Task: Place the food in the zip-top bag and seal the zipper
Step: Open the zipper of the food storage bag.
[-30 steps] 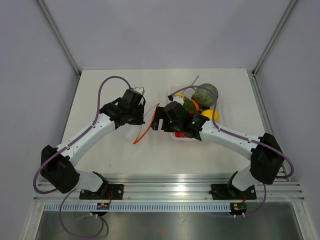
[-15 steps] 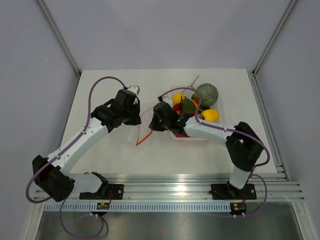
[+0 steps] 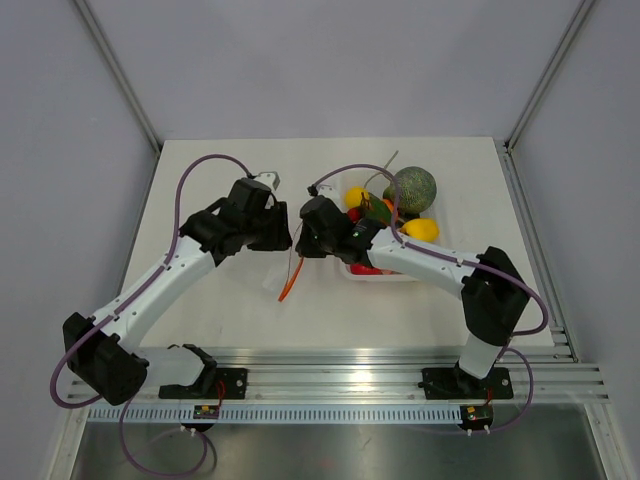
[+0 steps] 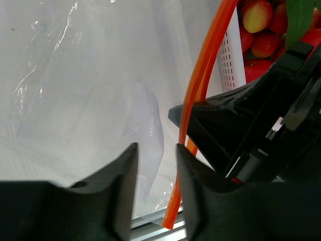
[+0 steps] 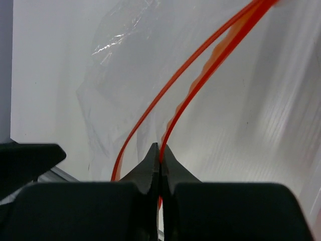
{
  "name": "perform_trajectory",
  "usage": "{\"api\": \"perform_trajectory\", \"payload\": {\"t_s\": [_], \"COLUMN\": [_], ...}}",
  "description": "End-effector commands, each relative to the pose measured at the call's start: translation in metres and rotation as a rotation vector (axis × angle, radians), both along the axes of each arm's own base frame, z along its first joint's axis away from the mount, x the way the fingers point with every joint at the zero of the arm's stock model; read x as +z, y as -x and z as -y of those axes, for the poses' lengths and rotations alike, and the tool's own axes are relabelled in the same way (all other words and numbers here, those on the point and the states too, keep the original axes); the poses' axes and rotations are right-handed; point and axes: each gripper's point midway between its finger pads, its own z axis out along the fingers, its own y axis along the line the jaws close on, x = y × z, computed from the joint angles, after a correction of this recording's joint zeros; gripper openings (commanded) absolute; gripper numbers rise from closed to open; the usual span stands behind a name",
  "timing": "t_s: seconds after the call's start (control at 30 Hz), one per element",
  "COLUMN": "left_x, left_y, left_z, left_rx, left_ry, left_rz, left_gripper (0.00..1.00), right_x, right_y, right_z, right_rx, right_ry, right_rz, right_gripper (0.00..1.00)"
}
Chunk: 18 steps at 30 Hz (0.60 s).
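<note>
The clear zip-top bag (image 4: 100,100) hangs between the two grippers, its mouth parted. Its orange zipper (image 3: 290,280) curves down toward the table. My right gripper (image 5: 159,148) is shut on one strand of the zipper (image 5: 200,80), while the other strand bows away to the left. My left gripper (image 4: 155,148) stands open, with bag film and the end of the zipper (image 4: 200,85) in the gap between its fingers. In the top view the left gripper (image 3: 283,238) and right gripper (image 3: 306,240) sit close together. The food (image 3: 400,215) lies in a white tray (image 3: 385,272) to the right.
A large green melon (image 3: 412,188) sits at the tray's back right. In the left wrist view red berries (image 4: 258,15) show over the tray's perforated wall (image 4: 228,65), just behind the black right gripper body (image 4: 241,125). Metal rails run along the table's near edge.
The right arm moved slightly left at the bag and shut on the zipper edge. The left gripper, shut before, has opened.
</note>
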Motion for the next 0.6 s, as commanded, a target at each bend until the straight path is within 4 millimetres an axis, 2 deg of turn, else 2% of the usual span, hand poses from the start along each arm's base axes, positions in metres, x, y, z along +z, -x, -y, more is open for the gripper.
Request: {"api": "perform_trajectory", "payload": {"t_s": [0.0, 0.07, 0.17, 0.4, 0.5, 0.57], "left_x": [0.009, 0.009, 0.009, -0.013, -0.014, -0.014], "left_y": [0.003, 0.005, 0.011, 0.011, 0.004, 0.001], "left_z": [0.015, 0.018, 0.024, 0.027, 0.025, 0.023], "left_rx": [-0.045, -0.057, -0.085, -0.075, -0.046, -0.026], "left_ry": [0.08, 0.101, 0.135, 0.109, 0.094, 0.076], "left_rz": [0.007, 0.01, 0.003, -0.033, -0.028, -0.03], "left_gripper": [0.5, 0.67, 0.7, 0.6, 0.5, 0.38], "right_x": [0.04, 0.042, 0.046, 0.056, 0.058, 0.057], "right_y": [0.006, 0.008, 0.008, 0.013, 0.015, 0.016], "right_z": [0.003, 0.006, 0.007, 0.007, 0.009, 0.011], "right_rx": [-0.001, -0.004, -0.003, 0.018, 0.024, 0.022], "right_ry": [-0.012, -0.011, -0.02, -0.042, -0.046, -0.038], "right_rz": [0.048, 0.049, 0.055, 0.064, 0.066, 0.064], "right_gripper": [0.0, 0.0, 0.0, 0.0, 0.0, 0.0]}}
